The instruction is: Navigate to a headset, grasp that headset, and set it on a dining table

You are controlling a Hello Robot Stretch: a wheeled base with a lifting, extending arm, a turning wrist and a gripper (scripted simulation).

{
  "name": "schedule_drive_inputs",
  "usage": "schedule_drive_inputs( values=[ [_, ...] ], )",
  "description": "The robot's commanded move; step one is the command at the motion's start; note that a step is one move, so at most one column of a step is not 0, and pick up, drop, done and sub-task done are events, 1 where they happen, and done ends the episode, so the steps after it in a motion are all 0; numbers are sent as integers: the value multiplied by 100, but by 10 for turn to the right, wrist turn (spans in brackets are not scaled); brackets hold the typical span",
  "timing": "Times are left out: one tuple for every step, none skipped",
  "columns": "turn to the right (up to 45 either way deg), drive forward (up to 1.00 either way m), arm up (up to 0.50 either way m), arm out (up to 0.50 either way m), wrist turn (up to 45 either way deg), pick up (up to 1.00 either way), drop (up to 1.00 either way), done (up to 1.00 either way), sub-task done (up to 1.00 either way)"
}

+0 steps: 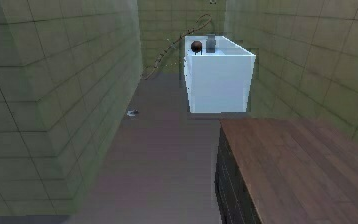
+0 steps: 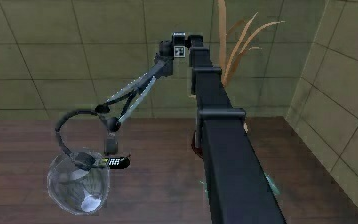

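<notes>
One dark-banded, dark-cupped headset (image 2: pixel 79 168), band far, cup near, at dark thin-fingered gripper (image 2: pixel 110 128); cannot tell if held; tan dry stalks (image 2: pixel 237 45) far right.

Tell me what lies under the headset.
A brown wooden surface shows under the headset. Whether the headset touches it cannot be told. The dark arm covers the wood farther right.

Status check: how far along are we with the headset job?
Done: navigation looks finished. The arm reaches out over a wooden top, with its jaws at the headset. In hand: the grasp. I cannot tell whether the headset is held or lying on the wood. Left: carrying it to a dining table and setting it down.
</notes>
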Motion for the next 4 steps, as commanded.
schedule_drive_inputs(
  values=[
    [0,0,0,0,-30,0,0,0,0],
    [0,0,0,-48,0,0,0,0,0],
    [-450,0,0,0,0,0,0,0,0],
    [-450,0,0,0,0,0,0,0,0]
  ],
)
